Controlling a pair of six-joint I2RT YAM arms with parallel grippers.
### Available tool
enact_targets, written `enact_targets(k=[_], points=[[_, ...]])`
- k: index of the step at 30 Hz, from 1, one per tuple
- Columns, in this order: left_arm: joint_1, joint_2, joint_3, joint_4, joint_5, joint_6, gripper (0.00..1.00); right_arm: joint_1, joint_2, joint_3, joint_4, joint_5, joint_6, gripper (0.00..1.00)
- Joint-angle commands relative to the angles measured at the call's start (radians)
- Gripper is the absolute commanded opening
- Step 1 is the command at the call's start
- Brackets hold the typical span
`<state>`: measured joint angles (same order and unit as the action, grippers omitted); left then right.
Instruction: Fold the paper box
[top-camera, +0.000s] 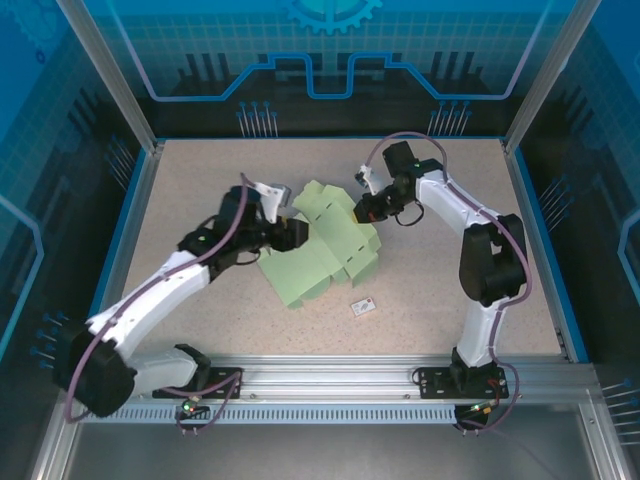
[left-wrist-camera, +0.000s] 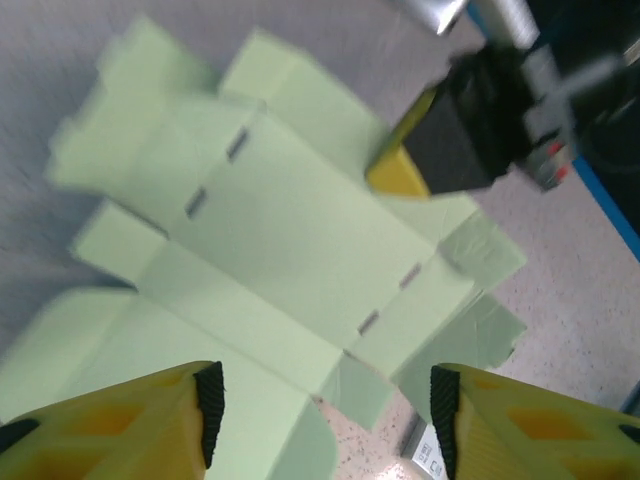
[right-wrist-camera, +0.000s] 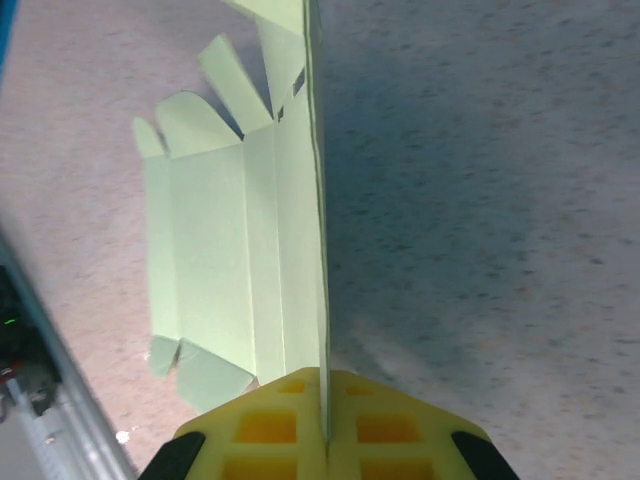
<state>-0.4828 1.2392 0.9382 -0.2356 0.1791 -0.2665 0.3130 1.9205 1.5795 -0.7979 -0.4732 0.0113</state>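
Partly blurred, paper box (top-camera: 322, 258) edge clamped in right gripper (right-wrist-camera: 322, 425), left gripper (left-wrist-camera: 325, 400) apart, seemingly above it.

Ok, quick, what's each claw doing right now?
Left claw: open, holding nothing.
Right claw: closed on the paper box's edge.

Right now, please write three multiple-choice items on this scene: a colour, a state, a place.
1. The paper box is: A) pale green B) red C) black.
2. The right fingers are: A) wide open B) shut on the paper box's edge C) shut on nothing.
3. The white tag lies: A) on the paper box B) on the table near it C) between the right fingers.
Key: 1A, the card is mint; 2B, the card's edge sits between them; 3B, bare table surrounds it.
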Motion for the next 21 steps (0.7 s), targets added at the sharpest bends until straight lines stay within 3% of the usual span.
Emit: enact_targets(k=[1, 10, 21], points=[[-0.035, 0.106, -0.046, 0.200, 0.023, -0.053, 0.55, -0.002, 0.024, 0.062, -0.070, 0.155, -0.043, 0.01], [-0.047, 0.418, -0.072, 0.537, 0.128, -0.103, 0.36, 0.024, 0.059, 0.093, -0.072, 0.215, -0.070, 0.01], [-0.053, 0.645, -0.061, 0.691, 0.146, -0.138, 0.25, 0.044, 0.086, 0.119, -0.078, 0.238, -0.069, 0.01]])
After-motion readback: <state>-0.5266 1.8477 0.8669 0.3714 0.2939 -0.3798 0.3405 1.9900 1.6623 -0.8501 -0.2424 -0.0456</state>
